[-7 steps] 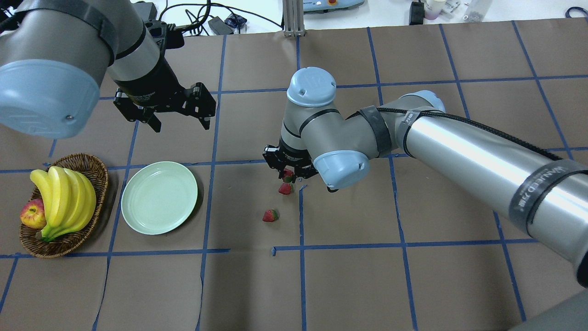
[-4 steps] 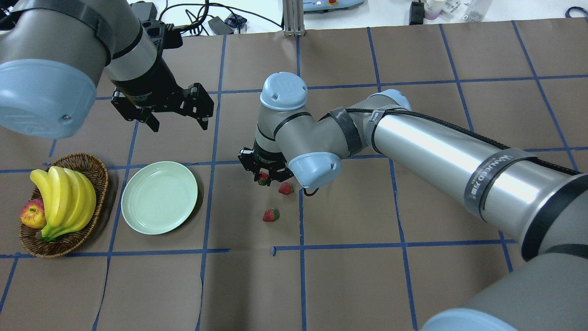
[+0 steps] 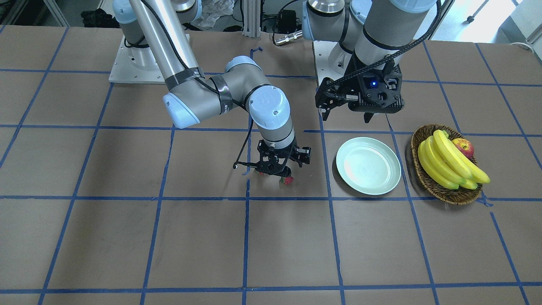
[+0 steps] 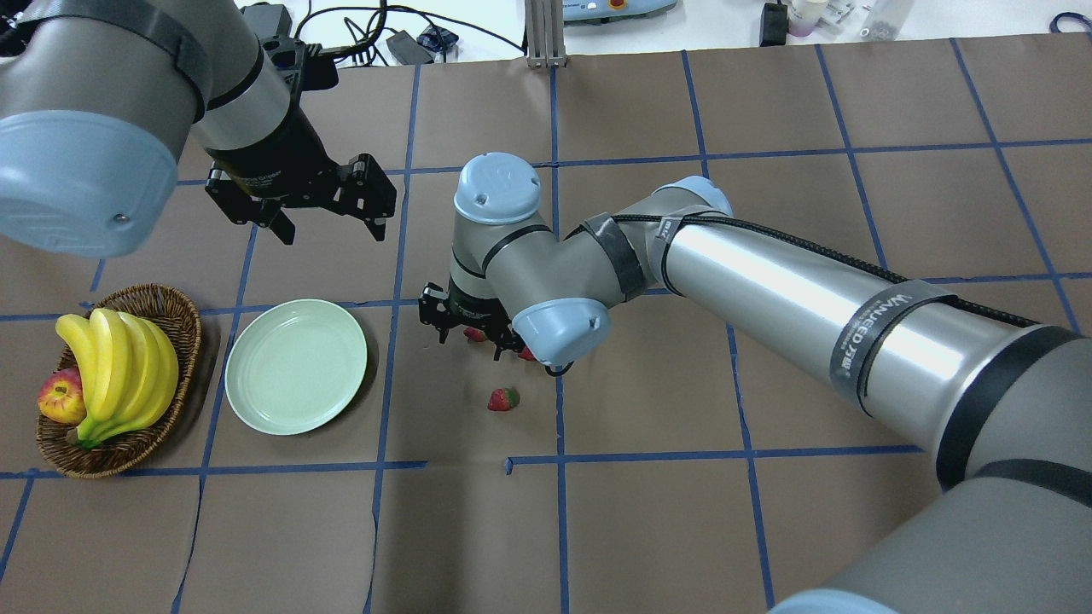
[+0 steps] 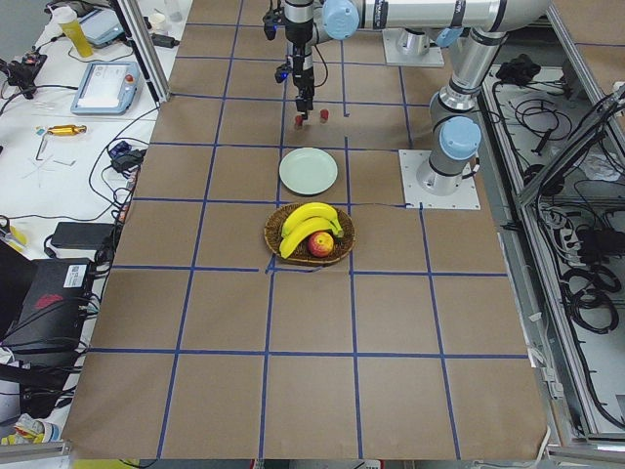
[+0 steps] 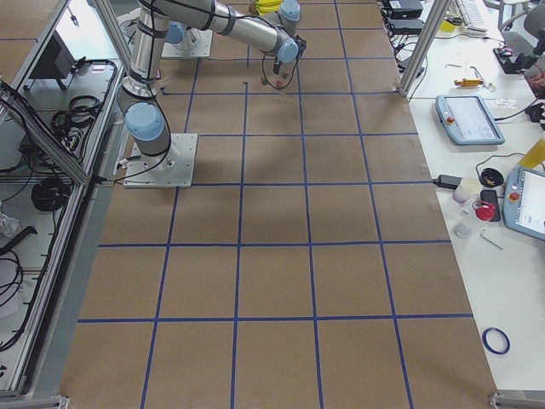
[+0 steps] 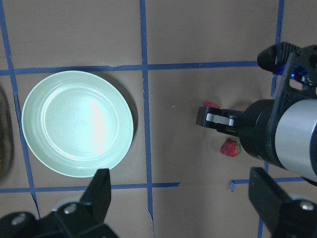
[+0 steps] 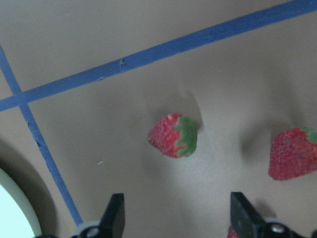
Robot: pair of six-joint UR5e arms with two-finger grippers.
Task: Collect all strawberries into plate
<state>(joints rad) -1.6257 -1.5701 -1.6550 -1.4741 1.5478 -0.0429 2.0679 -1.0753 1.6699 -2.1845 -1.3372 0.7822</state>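
In the overhead view the right gripper [image 4: 467, 339] hangs low over the brown paper [image 4: 648, 529]. The plate [image 4: 296, 367] lies at its 9 o'clock, apart from it and with no berry inside. The first strawberry [image 4: 475, 333] shows right at the tips of this gripper. The second strawberry [image 4: 527, 352] is half hidden under the arm [image 4: 554, 320] at about 4 o'clock, and the third strawberry [image 4: 503, 399] lies free at 5 o'clock. In the right wrist view the two jaws stand apart at the lower edge with bare paper between them, and a berry sits just ahead of them. So the claw does not press on it. The left gripper [image 4: 333, 228] hovers at 1 o'clock of the plate, its jaws wide apart and nothing between them. I judge the berries to be very light, small and rounded, maybe a little soft, so they can easily roll or slip out of a grip. The best hold seems to be across the widest red part, just under the green cap, with gentle force. The pointed end and the leaves look like poor places to hold.
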